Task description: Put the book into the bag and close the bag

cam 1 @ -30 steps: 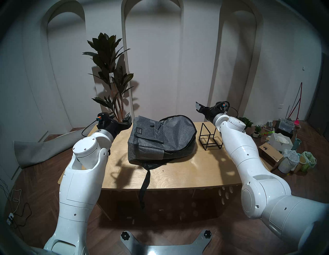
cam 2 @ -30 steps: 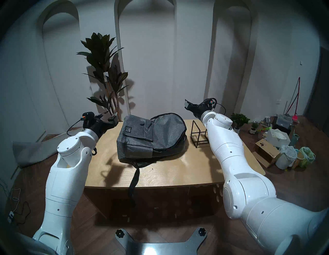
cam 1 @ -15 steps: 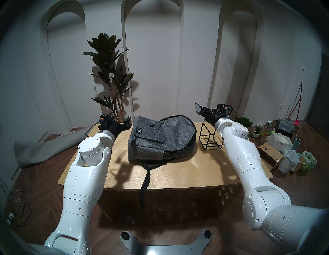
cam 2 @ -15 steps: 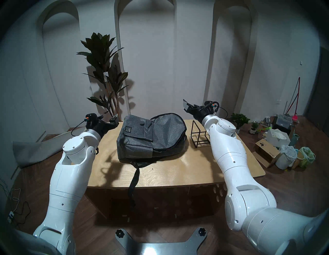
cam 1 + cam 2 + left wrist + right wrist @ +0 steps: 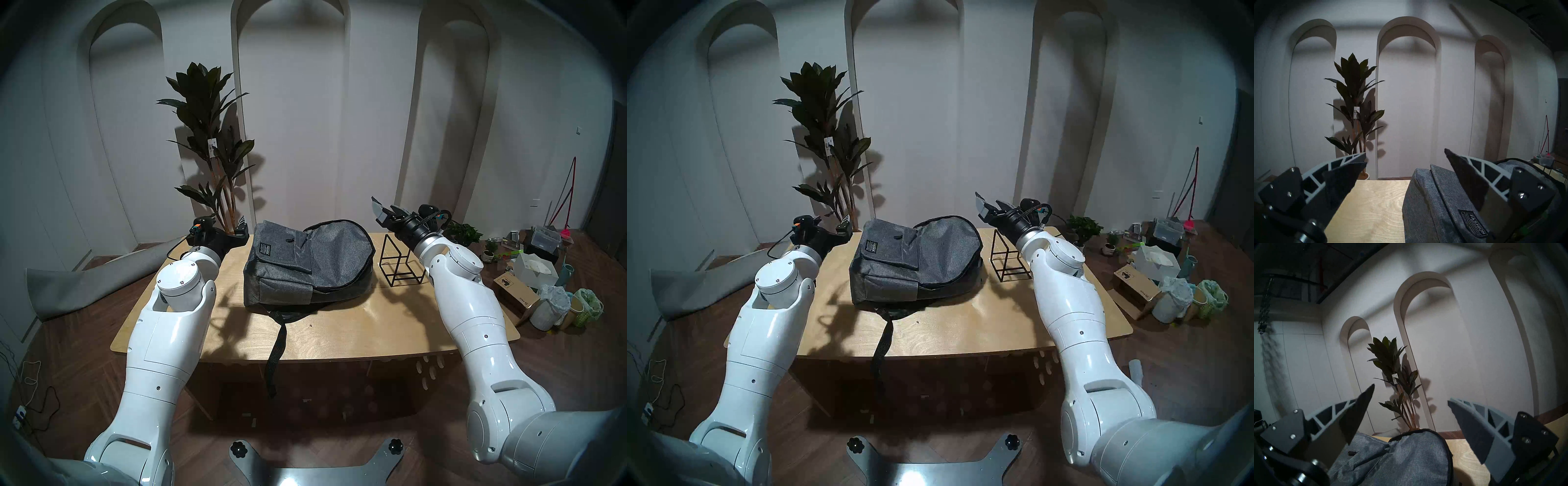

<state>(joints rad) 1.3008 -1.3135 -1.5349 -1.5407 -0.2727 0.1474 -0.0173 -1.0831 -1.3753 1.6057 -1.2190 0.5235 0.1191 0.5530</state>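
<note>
The dark grey fabric backpack lies on the pale wooden worktop, between the two claws. Its front pocket with the small black label faces up on the side nearer the left claw. Its black zipper runs around the rounded end on the side nearer the right claw; whether it is fully closed I cannot tell. One long black strap hangs over the near edge of the worktop. The book shows in no view.

The left claw hovers just beside the pocket end of the backpack, above the worktop. In the left wrist view its two fingers stand wide apart with nothing between them, and the backpack is under the right finger.

The right claw hovers above the black wire-frame stand, which stands on the worktop just beside the rounded end of the backpack. Its fingers are spread wide and hold nothing; the backpack is below them in the right wrist view.

A tall dark-leaved plant stands behind the worktop, beyond the left claw.
</note>
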